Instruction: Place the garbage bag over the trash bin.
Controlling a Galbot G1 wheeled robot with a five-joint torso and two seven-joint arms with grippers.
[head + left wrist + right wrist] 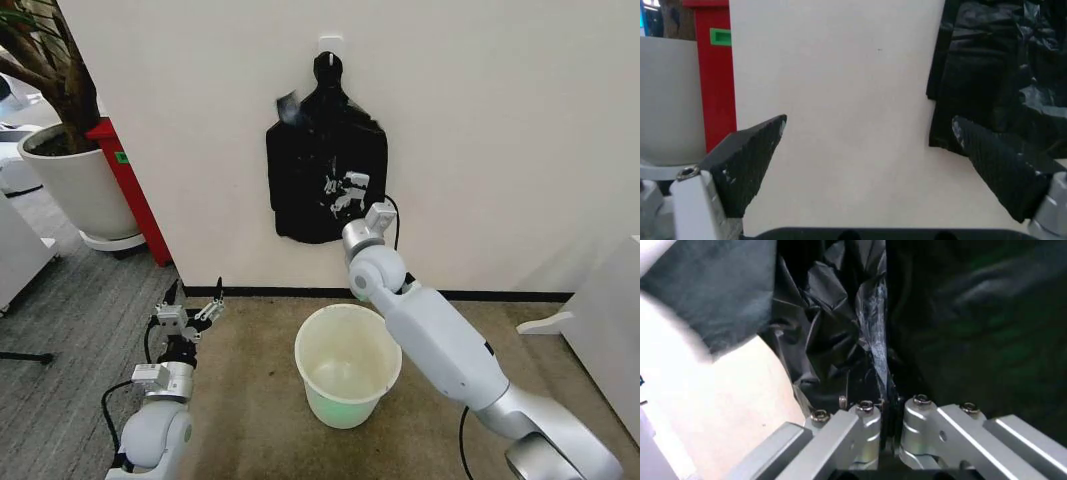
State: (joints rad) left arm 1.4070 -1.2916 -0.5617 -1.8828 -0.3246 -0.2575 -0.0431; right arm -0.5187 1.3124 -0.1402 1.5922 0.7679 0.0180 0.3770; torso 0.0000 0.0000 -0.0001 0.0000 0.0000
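Two grippers: right gripper (pixel 347 192) clamped on hanging garbage bag (pixel 325 170) above trash bin (pixel 346 366), left gripper (pixel 190 308) open, low.

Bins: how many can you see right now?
1. The bin stands on the floor below the bag hanging on the wall, between the left claw and the right arm.

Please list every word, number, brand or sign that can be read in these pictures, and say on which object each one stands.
There is no readable text.
Green label on the red stand: nothing on it can be read.
Garbage bag, trash bin, planter, left gripper, right gripper: no markings visible.
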